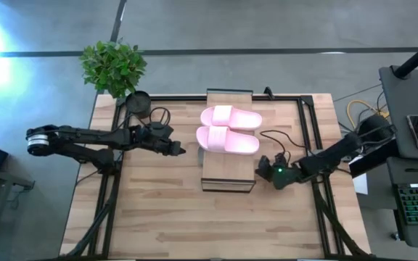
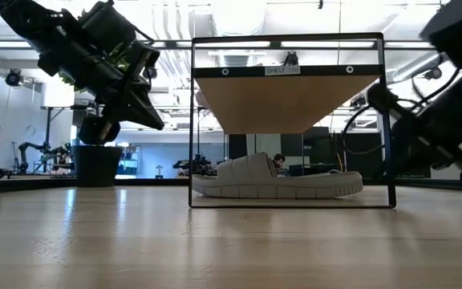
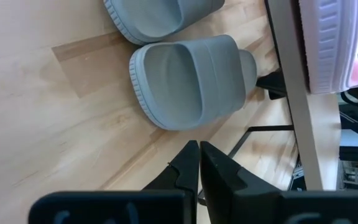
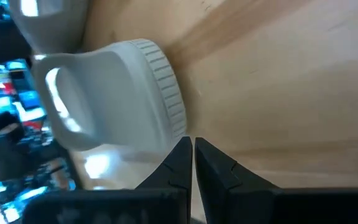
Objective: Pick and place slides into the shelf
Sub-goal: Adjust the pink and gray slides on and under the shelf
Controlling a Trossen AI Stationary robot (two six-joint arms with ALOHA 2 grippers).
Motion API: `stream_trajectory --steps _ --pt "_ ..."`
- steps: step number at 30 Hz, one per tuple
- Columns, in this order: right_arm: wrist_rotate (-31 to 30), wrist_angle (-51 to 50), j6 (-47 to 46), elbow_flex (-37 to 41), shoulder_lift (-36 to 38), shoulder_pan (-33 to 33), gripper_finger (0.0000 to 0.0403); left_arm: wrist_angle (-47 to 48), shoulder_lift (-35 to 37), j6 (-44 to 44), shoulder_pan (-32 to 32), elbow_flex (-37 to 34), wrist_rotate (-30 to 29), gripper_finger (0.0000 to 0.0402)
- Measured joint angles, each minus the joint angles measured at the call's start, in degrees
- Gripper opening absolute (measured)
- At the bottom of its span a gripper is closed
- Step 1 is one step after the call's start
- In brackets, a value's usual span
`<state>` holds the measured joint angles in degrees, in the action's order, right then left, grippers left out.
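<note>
Two pale pink slides (image 1: 228, 129) lie side by side on the shelf's (image 1: 227, 177) light wood top. Two grey-green slides (image 2: 275, 183) rest on their soles on the table under the shelf; the left wrist view shows both (image 3: 188, 81), the right wrist view mainly one (image 4: 117, 93). My left gripper (image 1: 181, 151) is shut and hangs above the table just left of the shelf, pointing at the grey-green slides. My right gripper (image 1: 261, 167) is shut, low at the shelf's right side, its tips (image 4: 189, 146) right beside a grey-green slide's rounded end. My right gripper's shut fingertips stand next to the ridged sole rim (image 4: 178, 124) at the rounded end of one grey-green slide, coming slanting down from the table's right side. Whether they touch the rim I cannot tell. My left gripper touches nothing.
The shelf's dark metal frame posts (image 2: 191, 120) stand at its corners. A potted plant (image 1: 113, 67) and a dark pot (image 1: 138, 103) stand at the table's far left corner. Cables (image 1: 274, 136) lie right of the shelf. Bare tabletop (image 1: 194, 225) spreads along the near side.
</note>
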<state>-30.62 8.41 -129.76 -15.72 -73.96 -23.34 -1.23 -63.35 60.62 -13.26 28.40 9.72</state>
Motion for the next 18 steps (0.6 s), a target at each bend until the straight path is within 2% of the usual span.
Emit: stream_trajectory --steps 12,18 --pt "3.8 -1.1 -0.5 -7.2 -11.0 1.5 0.0013 0.1 0.0 -2.6 0.0 0.0 0.1 0.0000" --pt "4.0 -1.9 -2.1 -7.9 -11.4 4.9 0.0013 0.1 0.0 -2.8 0.0 0.0 0.5 0.0000"
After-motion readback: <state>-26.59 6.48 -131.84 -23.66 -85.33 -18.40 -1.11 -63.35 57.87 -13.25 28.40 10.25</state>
